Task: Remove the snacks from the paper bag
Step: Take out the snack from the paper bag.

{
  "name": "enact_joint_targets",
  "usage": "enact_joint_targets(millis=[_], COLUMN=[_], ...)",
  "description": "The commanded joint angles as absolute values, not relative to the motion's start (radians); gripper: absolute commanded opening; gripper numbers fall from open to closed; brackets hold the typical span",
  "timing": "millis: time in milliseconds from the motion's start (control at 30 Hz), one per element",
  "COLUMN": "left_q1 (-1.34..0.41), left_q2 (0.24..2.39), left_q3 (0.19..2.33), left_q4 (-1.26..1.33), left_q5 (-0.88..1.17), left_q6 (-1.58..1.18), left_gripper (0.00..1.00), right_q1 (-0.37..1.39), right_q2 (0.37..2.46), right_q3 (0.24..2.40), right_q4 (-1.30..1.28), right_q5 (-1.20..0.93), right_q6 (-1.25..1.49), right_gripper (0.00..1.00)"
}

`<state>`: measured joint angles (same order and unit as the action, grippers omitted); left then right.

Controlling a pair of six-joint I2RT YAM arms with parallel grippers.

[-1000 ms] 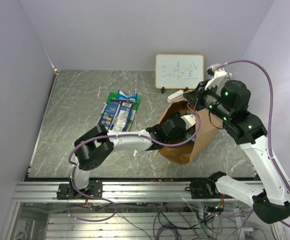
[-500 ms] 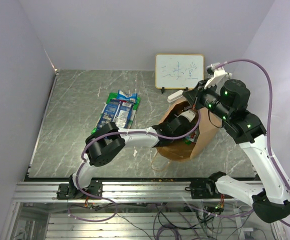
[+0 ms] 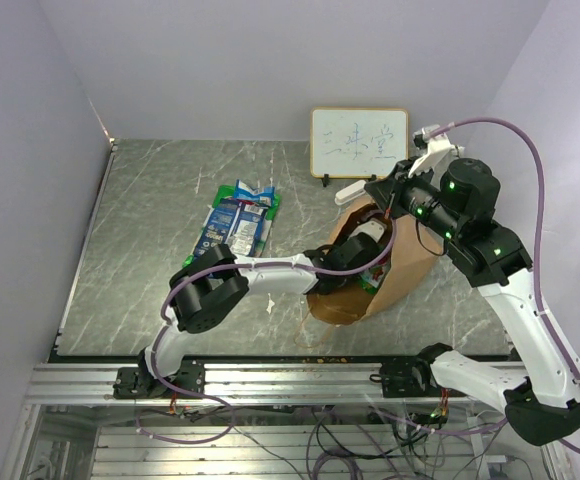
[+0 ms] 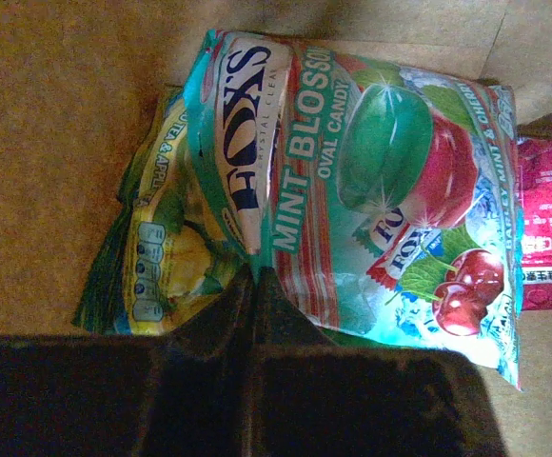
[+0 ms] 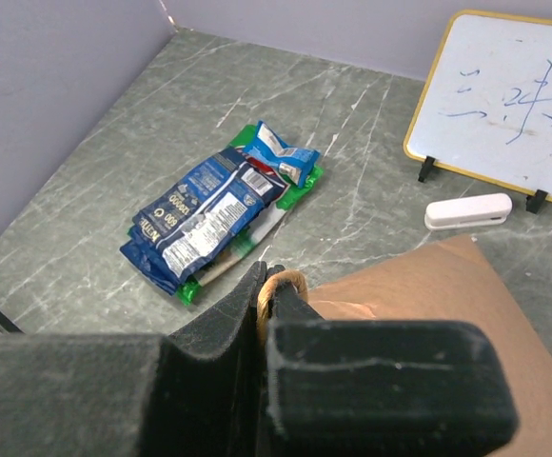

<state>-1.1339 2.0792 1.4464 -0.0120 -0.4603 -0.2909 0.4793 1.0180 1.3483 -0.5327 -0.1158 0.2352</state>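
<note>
The brown paper bag [image 3: 402,268] lies tilted on the table with its mouth facing left. My right gripper [image 5: 268,281] is shut on the bag's twisted handle [image 5: 285,278] and holds the top edge up. My left arm reaches into the mouth. Inside, my left gripper [image 4: 255,274] is shut on the near edge of a teal Fox's mint candy packet [image 4: 371,171]. A yellow-green packet [image 4: 162,248] lies under it on the left, and a pink packet [image 4: 550,219] lies to the right. More snacks [image 3: 238,222], blue and green ones, are stacked on the table left of the bag.
A small framed whiteboard [image 3: 359,142] stands at the back, with a white eraser [image 3: 355,190] in front of it, close to the bag's top. Grey walls close in the left, back and right sides. The table's front rail [image 3: 270,380] runs along the near edge.
My left gripper has gone deeper into the bag and closed on the teal packet's edge. The bag has shifted a little. The right gripper keeps its hold on the handle.
</note>
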Motion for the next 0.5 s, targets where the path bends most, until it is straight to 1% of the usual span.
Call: enact_joint_targets(millis=[0,300,467], left_q1=[-1.129,-1.157,-1.202], left_q2=[2.004,1.801,1.710], left_q3=[1.447,1.306,1.250], left_q4=[-0.088,-0.001,0.011], left_q5=[-0.457,-0.450,-0.454], left_q6=[-0.322,-0.342,-0.312], left_gripper=[0.07,0.07,0.07], right_q1=[0.483,0.483,0.482], right_q2=[1.017,1.024,1.023], right_q3=[1.356,1.344,1.317], right_q4=[-0.488,-0.497,-0.488], right_q5=[-0.109,-0.091,-0.091], right_q6=[0.235,0.229,0.222], right_gripper=[0.00,0.00,0.00])
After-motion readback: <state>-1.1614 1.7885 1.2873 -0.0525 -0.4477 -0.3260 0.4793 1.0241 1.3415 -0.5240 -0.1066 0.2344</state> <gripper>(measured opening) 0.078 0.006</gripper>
